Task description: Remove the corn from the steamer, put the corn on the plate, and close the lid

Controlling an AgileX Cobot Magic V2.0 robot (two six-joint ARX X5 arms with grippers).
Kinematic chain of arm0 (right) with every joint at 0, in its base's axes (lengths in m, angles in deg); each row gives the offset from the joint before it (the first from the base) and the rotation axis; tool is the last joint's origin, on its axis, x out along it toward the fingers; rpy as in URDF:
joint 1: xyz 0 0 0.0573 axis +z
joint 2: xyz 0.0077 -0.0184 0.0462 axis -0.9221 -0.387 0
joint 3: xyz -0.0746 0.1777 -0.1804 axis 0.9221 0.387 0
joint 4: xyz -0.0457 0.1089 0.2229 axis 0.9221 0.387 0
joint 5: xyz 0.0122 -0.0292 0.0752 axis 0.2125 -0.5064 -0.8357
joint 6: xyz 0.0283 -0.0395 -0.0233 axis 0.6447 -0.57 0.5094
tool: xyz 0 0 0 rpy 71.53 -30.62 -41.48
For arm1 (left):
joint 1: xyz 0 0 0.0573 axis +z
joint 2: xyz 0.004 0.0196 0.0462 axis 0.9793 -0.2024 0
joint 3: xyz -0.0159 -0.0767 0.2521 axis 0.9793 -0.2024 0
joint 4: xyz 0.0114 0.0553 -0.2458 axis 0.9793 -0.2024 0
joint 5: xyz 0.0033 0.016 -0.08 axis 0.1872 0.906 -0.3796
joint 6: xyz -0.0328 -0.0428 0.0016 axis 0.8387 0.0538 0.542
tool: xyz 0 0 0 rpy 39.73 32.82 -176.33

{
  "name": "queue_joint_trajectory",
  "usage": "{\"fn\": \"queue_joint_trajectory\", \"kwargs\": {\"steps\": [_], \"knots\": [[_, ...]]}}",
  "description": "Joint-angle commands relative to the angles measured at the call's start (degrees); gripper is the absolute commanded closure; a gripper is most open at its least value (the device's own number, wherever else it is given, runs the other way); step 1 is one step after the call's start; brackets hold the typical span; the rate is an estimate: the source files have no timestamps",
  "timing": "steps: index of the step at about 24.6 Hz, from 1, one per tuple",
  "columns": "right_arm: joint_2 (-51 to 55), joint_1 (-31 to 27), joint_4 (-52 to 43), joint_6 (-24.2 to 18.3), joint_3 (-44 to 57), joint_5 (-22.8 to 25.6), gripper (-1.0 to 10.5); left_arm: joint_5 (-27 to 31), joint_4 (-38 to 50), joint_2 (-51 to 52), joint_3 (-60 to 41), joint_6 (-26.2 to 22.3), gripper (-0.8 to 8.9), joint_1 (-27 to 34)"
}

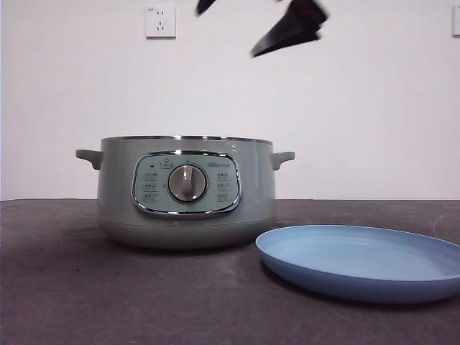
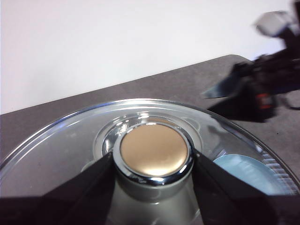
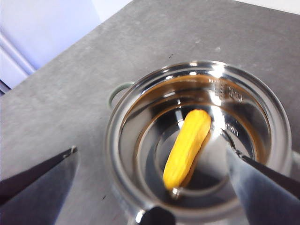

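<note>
The sage-green steamer point(image 1: 185, 194) stands uncovered, and the yellow corn point(image 3: 187, 145) lies inside its steel bowl point(image 3: 117, 136). High above that bowl my right gripper point(image 3: 151, 149) hangs open, jaws wide apart and touching nothing. Its black fingers point(image 1: 291, 29) show at the top of the front view. My left gripper point(image 2: 153, 157) is shut on the knob point(image 2: 153, 149) of the glass lid point(image 2: 61, 145) and holds the lid up in the air, out of the front view. The light-blue plate point(image 1: 359, 262) lies empty to the right of the steamer.
The dark grey tabletop point(image 1: 65, 287) runs back to a white wall with a socket point(image 1: 159, 21). In the left wrist view the other arm point(image 2: 262, 89) shows blurred beyond the lid, and the plate point(image 2: 243, 171) shows through the glass.
</note>
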Motion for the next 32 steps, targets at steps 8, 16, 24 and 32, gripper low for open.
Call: {"fn": "queue_joint_trajectory", "kwargs": {"steps": [8, 16, 24, 32], "knots": [[-19.39, 1.84, -0.76, -0.7, -14.56, 2.05, 2.8, -0.13, -0.11, 2.93, 0.57, -0.44, 8.21, 0.11], [-28.87, 3.45, -5.33, -1.75, -15.45, 6.27, 2.9, -0.33, -1.97, 4.15, 0.57, -0.44, 8.21, 0.11], [-33.42, 3.72, -7.74, -1.57, -15.45, 9.03, 2.9, -0.52, -2.1, 4.17, 0.57, -0.44, 8.21, 0.11], [-36.61, 3.76, -8.39, -0.59, -15.45, 9.44, 3.2, -1.66, -2.71, 4.17, 0.57, -0.46, 8.21, 0.11]]}}
